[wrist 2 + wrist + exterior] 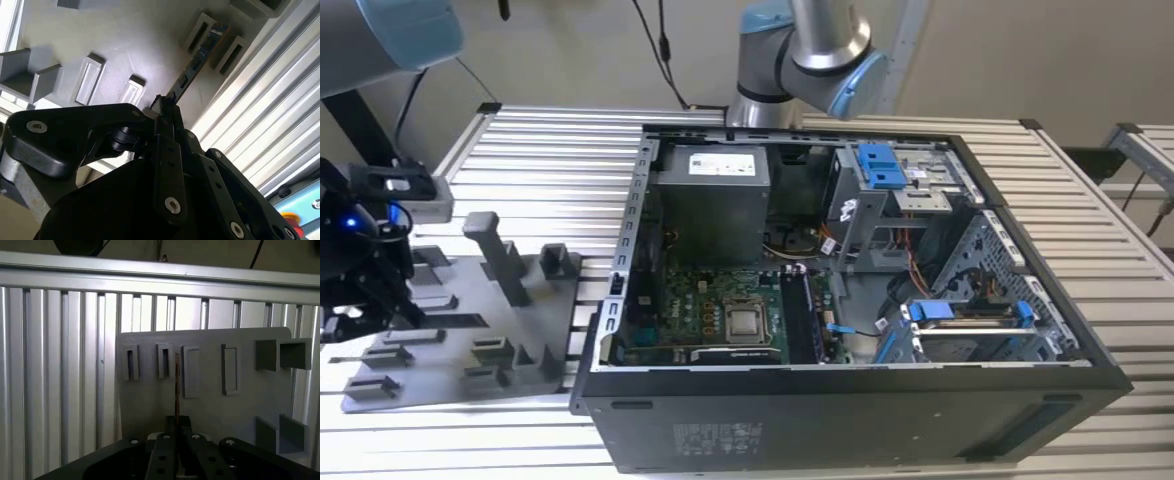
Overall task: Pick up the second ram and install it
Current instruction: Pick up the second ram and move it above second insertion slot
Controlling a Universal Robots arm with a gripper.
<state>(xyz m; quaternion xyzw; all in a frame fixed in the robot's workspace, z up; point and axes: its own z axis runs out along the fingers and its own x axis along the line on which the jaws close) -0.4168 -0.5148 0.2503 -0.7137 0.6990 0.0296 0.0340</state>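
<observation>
Black claw (pixel 164 106) closed on one end of the thin dark ram stick (pixel 199 57), whose far end sits between two slotted posts (pixel 231 52) of the grey plastic holder tray (pixel 140 45) on the ribbed metal bench (pixel 260 115).

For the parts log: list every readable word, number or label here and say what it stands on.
Nothing can be read.
White label on the power supply: too small.
Printed label on the computer case wall: too small.
On the second ram: no print legible.

Tip of second ram (pixel 200 58) behind gripper (pixel 163 104)
</observation>
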